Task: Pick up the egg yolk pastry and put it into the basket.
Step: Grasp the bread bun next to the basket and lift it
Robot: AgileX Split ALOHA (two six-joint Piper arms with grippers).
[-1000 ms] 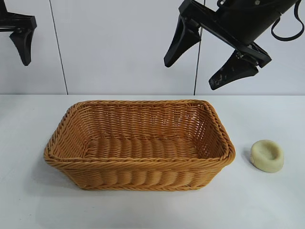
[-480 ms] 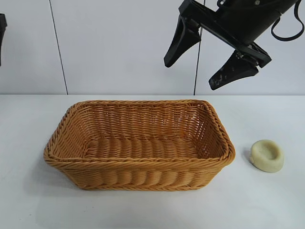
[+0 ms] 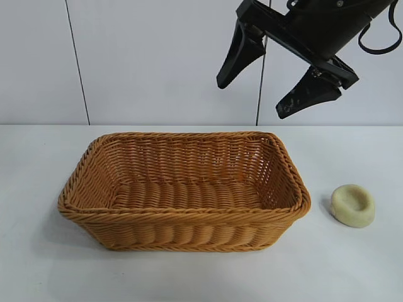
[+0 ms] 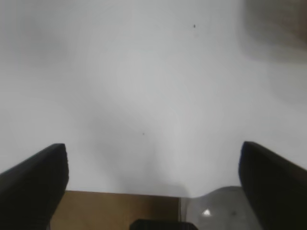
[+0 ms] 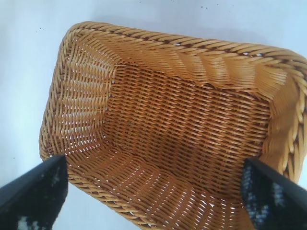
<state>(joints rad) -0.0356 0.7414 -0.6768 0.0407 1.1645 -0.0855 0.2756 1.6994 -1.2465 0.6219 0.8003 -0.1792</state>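
Exterior view shows the wicker basket (image 3: 184,189) on the white table (image 3: 38,264), below the right gripper (image 3: 277,78), which hangs spread wide and holds nothing. The egg yolk pastry (image 3: 352,205) lies lower still, off to its right, beside the basket. The left gripper (image 4: 153,182), seen only from its own wrist, is wide apart over bare table.

Lab: bare white table (image 3: 38,264), panelled wall (image 3: 157,56)

There is one basket (image 3: 182,189), woven and orange-brown, standing on one white table (image 3: 352,270). There is one pastry (image 3: 352,205), a small pale yellow round piece, on the table to the right of the basket. Inside the basket there are no things. Above, at the far right, there is one gripper (image 3: 269,82) with two black fingers (image 3: 238,56).
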